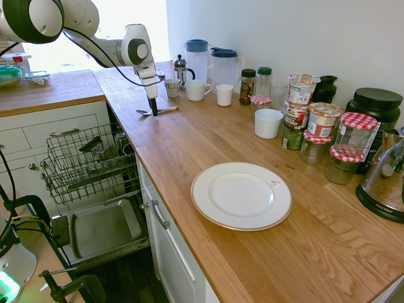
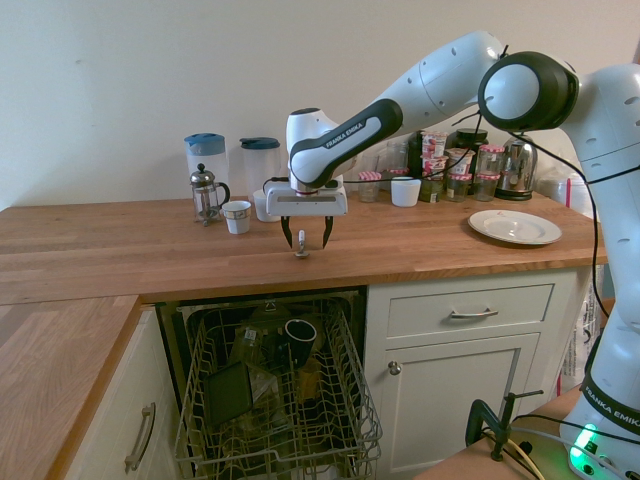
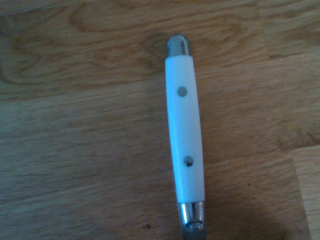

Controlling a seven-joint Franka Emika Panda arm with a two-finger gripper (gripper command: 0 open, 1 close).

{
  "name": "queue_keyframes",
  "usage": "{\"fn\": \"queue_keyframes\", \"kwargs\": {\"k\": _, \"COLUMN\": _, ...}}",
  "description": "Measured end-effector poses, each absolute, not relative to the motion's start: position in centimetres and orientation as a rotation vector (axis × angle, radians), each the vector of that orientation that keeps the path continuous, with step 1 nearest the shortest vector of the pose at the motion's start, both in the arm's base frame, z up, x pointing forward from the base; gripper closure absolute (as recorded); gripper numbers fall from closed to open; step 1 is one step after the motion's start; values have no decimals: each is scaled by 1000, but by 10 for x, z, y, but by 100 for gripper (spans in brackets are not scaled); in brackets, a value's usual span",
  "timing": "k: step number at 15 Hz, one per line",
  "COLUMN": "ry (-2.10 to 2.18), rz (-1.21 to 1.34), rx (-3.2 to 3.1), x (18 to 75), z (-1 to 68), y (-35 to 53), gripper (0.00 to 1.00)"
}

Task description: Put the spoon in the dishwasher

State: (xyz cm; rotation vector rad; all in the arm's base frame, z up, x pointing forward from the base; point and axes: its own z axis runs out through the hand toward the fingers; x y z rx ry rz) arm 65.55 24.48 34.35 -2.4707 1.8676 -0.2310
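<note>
Silver spoon [image 1: 157, 111] partly hidden behind open tool [image 1: 153, 112] on worktop [image 1: 208, 139].

The spoon [image 3: 184, 135] has a smooth white plastic handle with shiny metal ends, on the oiled-wood table [image 3: 75, 125].

Silver spoon [image 1: 157, 111] w/ white handle, brown wood counter [image 1: 265, 252], white plate [image 1: 241, 196], red-check lids [image 1: 358, 120].

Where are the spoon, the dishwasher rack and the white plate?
spoon [image 1: 158, 111]: first exterior view, handle.
dishwasher rack [image 1: 85, 165]: first exterior view, wire side.
white plate [image 1: 241, 196]: first exterior view, centre.
</note>
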Motion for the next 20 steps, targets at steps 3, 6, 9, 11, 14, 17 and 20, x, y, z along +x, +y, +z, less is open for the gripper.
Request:
{"fn": "queue_keyframes", "kwargs": {"k": 3, "ry": 1878, "rz": -224, "rx": -2478, "x": 656, "z": 338, "y": 243, "gripper": 100}}
{"fn": "queue_keyframes", "kwargs": {"k": 6, "ry": 1878, "rz": -223, "rx": -2480, "x": 657, "z": 337, "y": 244, "gripper": 100}}
{"fn": "queue_keyframes", "kwargs": {"k": 9, "ry": 1886, "rz": -222, "rx": -2476, "x": 658, "z": 336, "y": 245, "gripper": 100}}
{"fn": "queue_keyframes", "kwargs": {"k": 11, "ry": 1900, "rz": -222, "rx": -2464, "x": 658, "z": 336, "y": 246, "gripper": 100}}
{"fn": "queue_keyframes", "kwargs": {"k": 14, "ry": 1935, "rz": -231, "rx": -2434, "x": 657, "z": 336, "y": 249, "gripper": 100}}
{"fn": "queue_keyframes", "kwargs": {"k": 17, "ry": 1954, "rz": -231, "rx": -2413, "x": 656, "z": 336, "y": 253, "gripper": 100}}
{"fn": "queue_keyframes", "kwargs": {"k": 20, "ry": 1973, "rz": -232, "rx": -2388, "x": 655, "z": 335, "y": 254, "gripper": 100}}
